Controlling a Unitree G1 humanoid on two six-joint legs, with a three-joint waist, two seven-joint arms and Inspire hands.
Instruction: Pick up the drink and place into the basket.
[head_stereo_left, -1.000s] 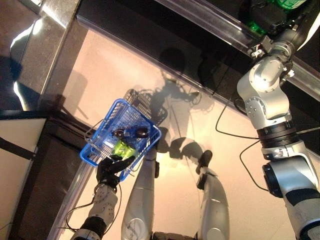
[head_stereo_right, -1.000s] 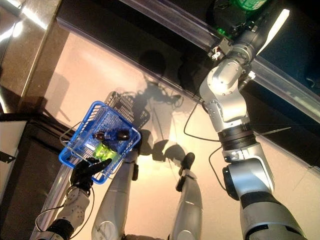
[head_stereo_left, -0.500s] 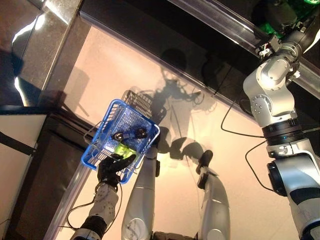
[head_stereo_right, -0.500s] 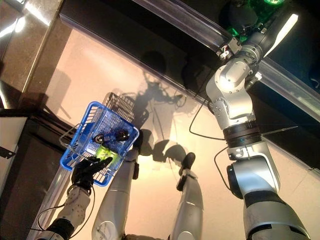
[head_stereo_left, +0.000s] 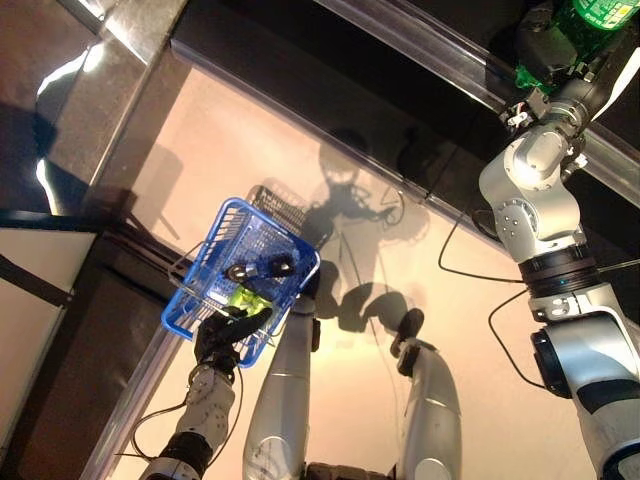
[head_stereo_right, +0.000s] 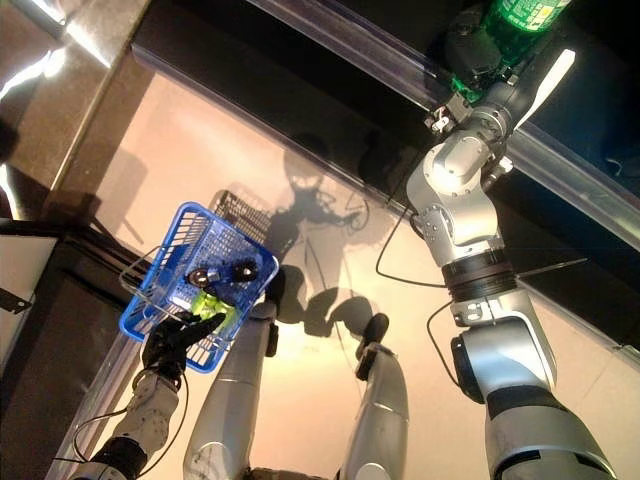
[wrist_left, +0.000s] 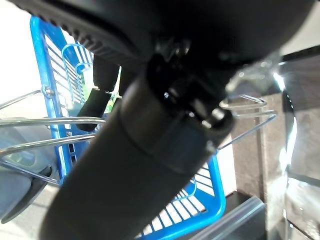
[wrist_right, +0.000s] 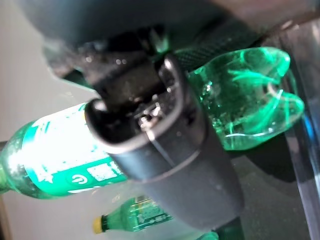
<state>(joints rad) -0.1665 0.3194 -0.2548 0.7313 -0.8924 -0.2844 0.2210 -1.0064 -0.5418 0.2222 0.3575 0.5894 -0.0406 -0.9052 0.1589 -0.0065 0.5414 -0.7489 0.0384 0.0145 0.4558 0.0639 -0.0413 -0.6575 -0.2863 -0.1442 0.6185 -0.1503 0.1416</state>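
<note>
**Green drink bottle in the right hand, still at the shelf; basket held low in the left**

The right hand (head_stereo_right: 478, 55) is up at about 1 o'clock in the head views, its fingers (wrist_right: 165, 145) clamped around a green drink bottle (wrist_right: 65, 150). The bottle's ridged base bulges out past one side of the hand, and its labelled body and neck stick out the other side. The label is green and white with small printed symbols; none of it can be read clearly. In the head views only the bottle's lower part shows above the hand, at the top edge.

A second green bottle (wrist_right: 135, 216) with a yellow cap lies or stands beyond the held one in the right wrist view, apart from it. A dark shelf with a glassy front rail (head_stereo_left: 420, 45) runs diagonally below the right hand.

The blue wire basket (head_stereo_left: 205, 300) hangs at about 8 o'clock, well apart from the held bottle. The left hand (head_stereo_left: 228, 332) is at the basket's near rim, its fingers closed on the metal handles (wrist_left: 30, 131). Inside the basket lie two dark rounded items (head_stereo_left: 258, 268) side by side and a bright green item (head_stereo_left: 243, 297) just below them, near the hand.

The pale floor (head_stereo_left: 240, 150) lies beneath, with a dark counter edge (head_stereo_left: 60, 300) at 9 o'clock beside the basket.
</note>
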